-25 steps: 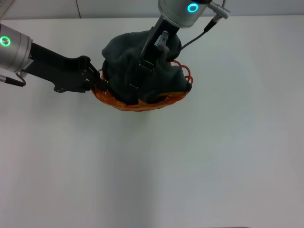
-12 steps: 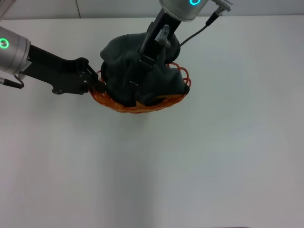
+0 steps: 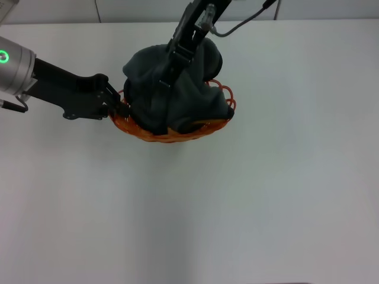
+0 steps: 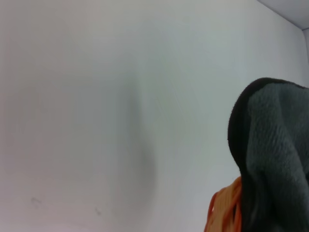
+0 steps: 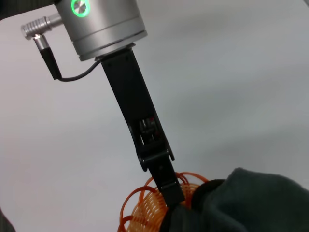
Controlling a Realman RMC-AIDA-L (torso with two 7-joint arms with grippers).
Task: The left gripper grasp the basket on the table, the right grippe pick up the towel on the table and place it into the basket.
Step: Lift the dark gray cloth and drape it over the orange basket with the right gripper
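Observation:
The orange wire basket (image 3: 172, 131) sits on the white table (image 3: 266, 177) at the back centre. The dark grey towel (image 3: 189, 94) is heaped in it, hiding most of its inside and spilling over the rim. My left gripper (image 3: 118, 107) reaches in from the left and is shut on the basket's left rim; the right wrist view shows this gripper (image 5: 173, 194) at the rim of the basket (image 5: 145, 210) beside the towel (image 5: 241, 198). My right gripper (image 3: 161, 90) comes down from the top edge, open over the towel's upper folds. The left wrist view shows the towel (image 4: 275, 145) and a bit of the basket (image 4: 224, 210).
The right arm's thin cable (image 3: 237, 23) loops near the back edge. A wall seam runs along the top of the head view. Bare table surface stretches in front of and to the right of the basket.
My right gripper has risen and drawn back toward the top edge while the towel stayed heaped in the basket. The left gripper and basket shifted slightly left.

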